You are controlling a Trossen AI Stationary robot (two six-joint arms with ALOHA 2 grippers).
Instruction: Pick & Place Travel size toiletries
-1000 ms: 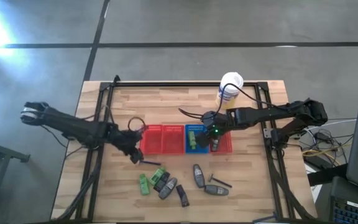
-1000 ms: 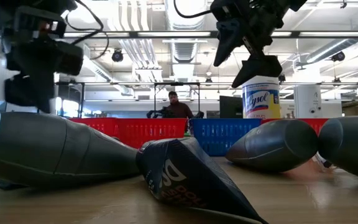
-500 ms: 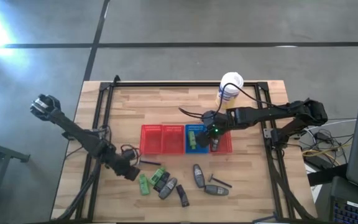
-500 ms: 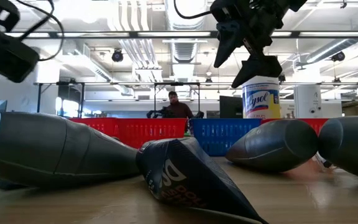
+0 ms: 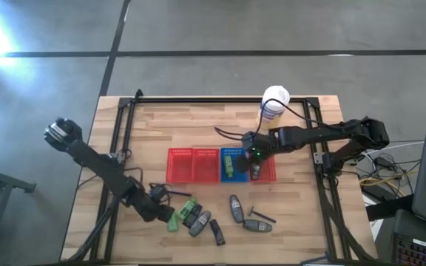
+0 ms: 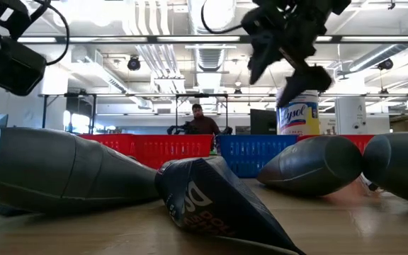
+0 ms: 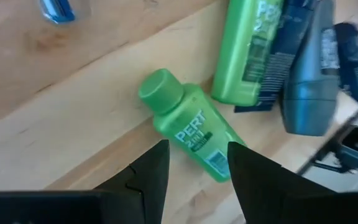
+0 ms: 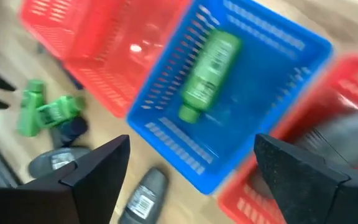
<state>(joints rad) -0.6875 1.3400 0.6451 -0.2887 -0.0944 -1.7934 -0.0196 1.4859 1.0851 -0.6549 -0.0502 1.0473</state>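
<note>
- The left gripper hangs low over the near part of the bench, its two dark fingers parted and grasping nothing.
- Between those fingers, in the left wrist view, lies a green Pert bottle flat on the wood, cap pointing away from the gripper; whether the fingertips touch it cannot be told.
- Just beside it lies a second green bottle, and against that one a dark blue sachet with a dark grey tube at its far side.
- From above, this cluster sits toward the near edge of the bench, in front of the left red basket.
- The right gripper hovers above the baskets, jaws spread wide and released, with nothing between them.
- Below it a green bottle in the basket lies on its side in the blue basket, apart from the gripper.
- The blue basket stands between the two red ones; in the right red basket a grey shape lies, too blurred to name.
- Farther out on the wood lie two more grey tubes and a thin black stick.
- A white tub with a yellow label stands at the far side of the bench.
- In the low view a person shows in the room behind.
</note>
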